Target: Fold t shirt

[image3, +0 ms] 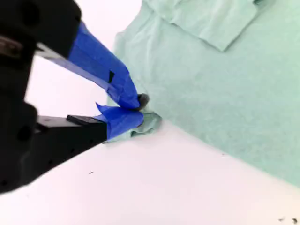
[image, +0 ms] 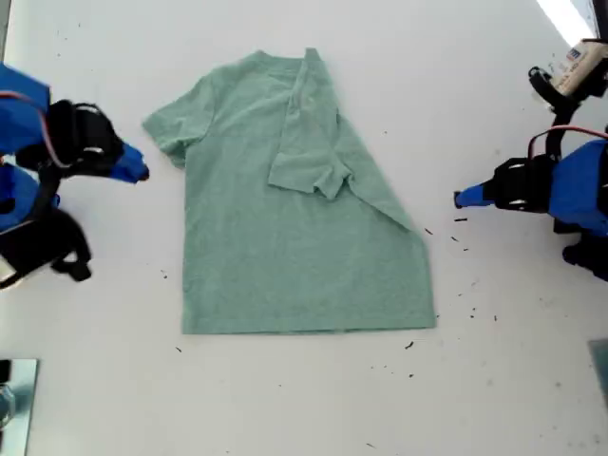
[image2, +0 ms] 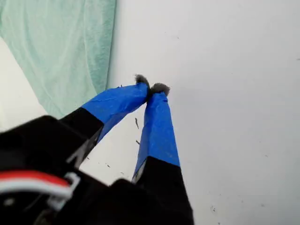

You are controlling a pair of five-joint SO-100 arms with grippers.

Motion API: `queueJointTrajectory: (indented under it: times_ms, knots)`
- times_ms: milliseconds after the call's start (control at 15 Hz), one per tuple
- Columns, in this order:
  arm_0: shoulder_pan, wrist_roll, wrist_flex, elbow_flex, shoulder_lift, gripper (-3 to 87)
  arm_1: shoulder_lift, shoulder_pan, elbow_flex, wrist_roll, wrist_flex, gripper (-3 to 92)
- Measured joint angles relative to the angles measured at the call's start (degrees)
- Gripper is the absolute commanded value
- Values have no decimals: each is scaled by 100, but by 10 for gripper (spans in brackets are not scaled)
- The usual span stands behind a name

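A pale green t shirt (image: 285, 228) lies on the white table (image: 494, 380). My first gripper (image2: 151, 89) hovers beside it — tips together, empty; my second gripper (image3: 136, 110) reaches level beside a sleeve — tips nearly closed, contact unclear.

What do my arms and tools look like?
My first tool has two tapered black fingers wrapped in blue tape, with fuzzy grey tips; a red and a white cable cross its black body. My second tool has the same blue tape and a grey tip. Both arms have blue shells.
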Motion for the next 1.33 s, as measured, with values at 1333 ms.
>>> queueJointTrajectory:
  times_ms: [1333]
  knots:
    - [-2777, 2435, -2663, 1688, -2364, 223, 0, -123, 0, -70, 0, 25]
